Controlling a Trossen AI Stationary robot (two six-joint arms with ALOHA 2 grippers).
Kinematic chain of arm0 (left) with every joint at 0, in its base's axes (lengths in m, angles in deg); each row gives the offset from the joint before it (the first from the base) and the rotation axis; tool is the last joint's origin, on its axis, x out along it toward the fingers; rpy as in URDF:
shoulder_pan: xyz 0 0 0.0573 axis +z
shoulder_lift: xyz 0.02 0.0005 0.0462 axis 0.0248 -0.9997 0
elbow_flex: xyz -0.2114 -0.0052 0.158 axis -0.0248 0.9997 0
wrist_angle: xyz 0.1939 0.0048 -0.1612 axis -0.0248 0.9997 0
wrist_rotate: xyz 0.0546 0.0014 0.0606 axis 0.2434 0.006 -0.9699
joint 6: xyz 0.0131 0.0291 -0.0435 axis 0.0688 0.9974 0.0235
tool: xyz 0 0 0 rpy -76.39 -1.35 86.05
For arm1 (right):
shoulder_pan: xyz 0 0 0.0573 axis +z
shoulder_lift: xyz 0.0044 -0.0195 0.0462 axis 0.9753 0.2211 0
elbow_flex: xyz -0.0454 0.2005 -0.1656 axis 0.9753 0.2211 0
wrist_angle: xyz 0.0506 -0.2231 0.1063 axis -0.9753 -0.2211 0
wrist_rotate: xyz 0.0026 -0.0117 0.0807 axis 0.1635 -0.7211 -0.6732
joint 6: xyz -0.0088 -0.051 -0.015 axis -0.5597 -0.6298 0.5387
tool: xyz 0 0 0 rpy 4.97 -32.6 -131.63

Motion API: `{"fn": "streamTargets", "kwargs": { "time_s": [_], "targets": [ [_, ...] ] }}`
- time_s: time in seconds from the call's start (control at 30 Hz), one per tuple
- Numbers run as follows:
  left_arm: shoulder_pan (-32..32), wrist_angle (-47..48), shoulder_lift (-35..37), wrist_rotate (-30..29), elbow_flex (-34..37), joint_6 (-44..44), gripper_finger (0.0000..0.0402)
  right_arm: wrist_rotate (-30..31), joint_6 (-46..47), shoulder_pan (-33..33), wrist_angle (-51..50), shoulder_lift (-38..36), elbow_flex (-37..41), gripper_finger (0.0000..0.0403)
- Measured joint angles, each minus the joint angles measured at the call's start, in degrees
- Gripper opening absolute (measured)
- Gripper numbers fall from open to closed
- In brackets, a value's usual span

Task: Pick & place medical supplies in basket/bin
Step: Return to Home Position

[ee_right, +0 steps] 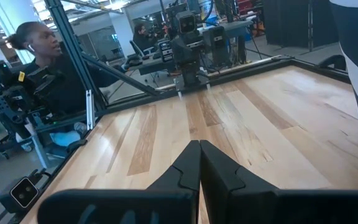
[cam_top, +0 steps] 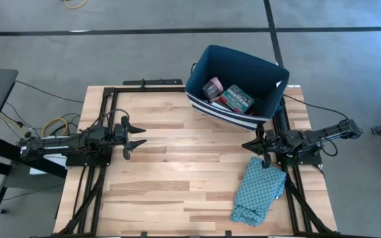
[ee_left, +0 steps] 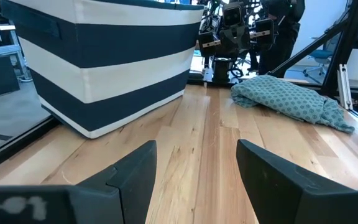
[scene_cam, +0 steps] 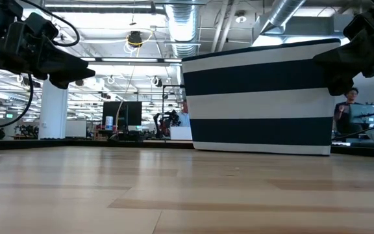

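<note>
The navy basket (cam_top: 240, 58) with white stripes stands at the table's far right; in the low view the basket (scene_cam: 265, 97) rests on its base. Inside lie a pink tape roll (cam_top: 211, 88) and a green-red patterned box (cam_top: 237, 98); something white shows beside them. My left gripper (cam_top: 143, 134) hovers open over the table's left middle, pointing right, its fingers apart in the left wrist view (ee_left: 194, 171). My right gripper (cam_top: 247, 145) is shut and empty near the right edge, just before the basket, pointing left, its fingers together in the right wrist view (ee_right: 199, 165).
A crumpled teal patterned cloth (cam_top: 260, 192) lies on the table's near right, beside my right arm; it also shows in the left wrist view (ee_left: 291, 99). Bare wood spans the table's middle and left (cam_top: 177, 178). A person (ee_right: 42, 68) sits beyond the table's left side.
</note>
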Motion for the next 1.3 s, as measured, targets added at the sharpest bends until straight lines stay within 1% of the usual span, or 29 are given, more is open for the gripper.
{"fn": "streamTargets", "kwargs": {
  "time_s": [1.3],
  "targets": [
    [0.0,0.0,0.0,0.0,0.0,0.3,0.021,0.0,0.0,0.0,0.0,0.0,0.0,0.0]
  ]
}}
